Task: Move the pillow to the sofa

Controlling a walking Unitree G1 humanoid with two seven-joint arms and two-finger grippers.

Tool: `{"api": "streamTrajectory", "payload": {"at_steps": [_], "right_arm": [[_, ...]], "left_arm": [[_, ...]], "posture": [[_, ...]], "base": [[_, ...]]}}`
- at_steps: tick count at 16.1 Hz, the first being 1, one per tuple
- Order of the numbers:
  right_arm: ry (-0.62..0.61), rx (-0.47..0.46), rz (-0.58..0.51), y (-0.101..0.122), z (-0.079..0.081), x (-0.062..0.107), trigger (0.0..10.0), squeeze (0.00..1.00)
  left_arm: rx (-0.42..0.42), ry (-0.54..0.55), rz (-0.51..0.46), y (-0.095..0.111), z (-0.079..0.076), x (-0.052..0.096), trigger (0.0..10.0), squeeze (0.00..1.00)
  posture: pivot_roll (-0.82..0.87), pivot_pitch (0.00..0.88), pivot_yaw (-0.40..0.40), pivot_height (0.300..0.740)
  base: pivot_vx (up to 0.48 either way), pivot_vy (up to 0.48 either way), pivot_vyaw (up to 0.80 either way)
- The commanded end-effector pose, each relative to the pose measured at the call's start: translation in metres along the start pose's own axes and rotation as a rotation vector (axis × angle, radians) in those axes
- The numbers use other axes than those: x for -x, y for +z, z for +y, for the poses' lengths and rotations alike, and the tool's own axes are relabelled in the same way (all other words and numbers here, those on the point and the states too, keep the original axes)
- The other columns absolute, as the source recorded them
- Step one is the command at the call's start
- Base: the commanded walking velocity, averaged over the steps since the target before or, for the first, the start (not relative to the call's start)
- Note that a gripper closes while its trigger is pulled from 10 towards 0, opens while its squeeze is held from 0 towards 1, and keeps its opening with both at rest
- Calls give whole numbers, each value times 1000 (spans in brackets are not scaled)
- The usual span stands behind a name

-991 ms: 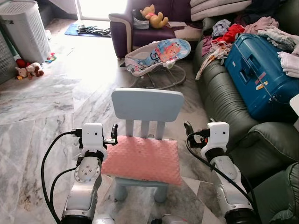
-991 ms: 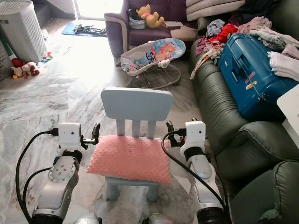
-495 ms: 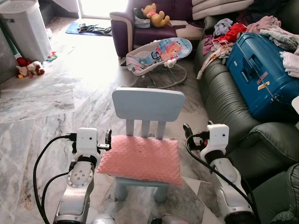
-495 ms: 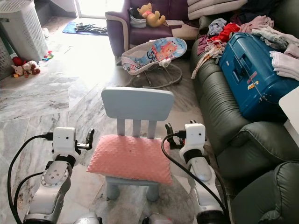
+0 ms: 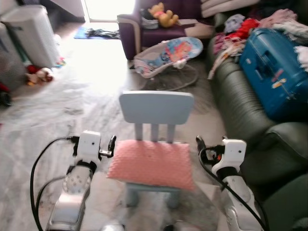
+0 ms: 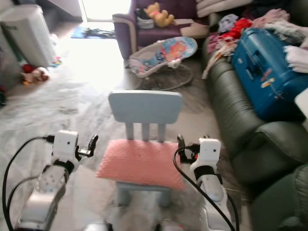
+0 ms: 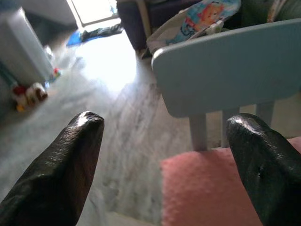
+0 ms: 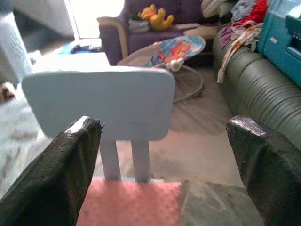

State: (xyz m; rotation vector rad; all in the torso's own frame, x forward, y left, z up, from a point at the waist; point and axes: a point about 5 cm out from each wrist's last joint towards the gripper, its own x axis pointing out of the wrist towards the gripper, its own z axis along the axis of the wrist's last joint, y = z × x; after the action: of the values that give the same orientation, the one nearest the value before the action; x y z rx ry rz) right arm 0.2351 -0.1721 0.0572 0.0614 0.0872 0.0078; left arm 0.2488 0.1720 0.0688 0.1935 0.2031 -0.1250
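Observation:
A pink pillow (image 5: 151, 163) lies flat on the seat of a small light-blue chair (image 5: 156, 107) right in front of me. My left gripper (image 5: 112, 144) hovers open just off the pillow's left edge. Off its right edge, beside the chair, my right gripper (image 5: 198, 144) is also open. In the left wrist view the left gripper (image 7: 165, 120) has its fingers spread wide, with the pillow (image 7: 225, 188) low between them. The right gripper (image 8: 164, 125) is spread the same way around the pillow (image 8: 131, 202) and the chair back. The dark green sofa (image 5: 236, 96) runs along my right.
A blue suitcase (image 5: 274, 72) and loose clothes (image 5: 236, 33) cover the sofa's far part. Beyond the chair stand a baby bouncer (image 5: 168, 53) and a purple armchair (image 5: 144, 29). A white ribbed container (image 5: 29, 33) and toys (image 5: 41, 74) sit at the far left on the marble floor.
The whole picture has shifted and blurred, so the camera has moved. My left gripper drew slightly away from the pillow's left edge. The pillow stays on the chair.

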Motion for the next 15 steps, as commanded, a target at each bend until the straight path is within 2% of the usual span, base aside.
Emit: {"api": "streamTrajectory", "payload": {"at_steps": [1, 4, 7, 9, 11, 13, 15], "right_arm": [[-28, -10, -11, 3, -1, 4, 10000, 0], [-90, -8, -3, 5, -6, 13, 10000, 0], [-108, 9, 18, 5, -9, 27, 10000, 0], [-122, 24, 33, 4, -15, 39, 10000, 0], [-180, 51, 37, 10, -30, 55, 10000, 0], [-190, 71, 53, 11, -36, 73, 10000, 0], [-194, 63, 106, 1, -35, 79, 10000, 0]], "left_arm": [[-24, -27, -13, 7, 0, -4, 10000, 0], [-42, -97, -6, 9, -9, -13, 10000, 0], [-25, -106, -11, 10, -13, -16, 10000, 0], [3, -115, -7, 7, -21, -13, 10000, 0], [12, -163, -11, 8, -36, -8, 10000, 0], [8, -201, -11, 6, -44, 0, 10000, 0], [-39, -217, 30, -7, -37, 2, 10000, 0]], "posture": [[23, 0, 78, 740], [-13, 0, 83, 740], [-39, 0, 69, 740], [-73, 0, 84, 740], [-117, 0, 103, 740], [-131, 0, 121, 740], [-122, 0, 120, 740]], "base": [[0, 0, 0], [0, 0, 0], [0, 0, 0], [0, 0, 0], [0, 0, 0], [0, 0, 0], [0, 0, 0]]}}
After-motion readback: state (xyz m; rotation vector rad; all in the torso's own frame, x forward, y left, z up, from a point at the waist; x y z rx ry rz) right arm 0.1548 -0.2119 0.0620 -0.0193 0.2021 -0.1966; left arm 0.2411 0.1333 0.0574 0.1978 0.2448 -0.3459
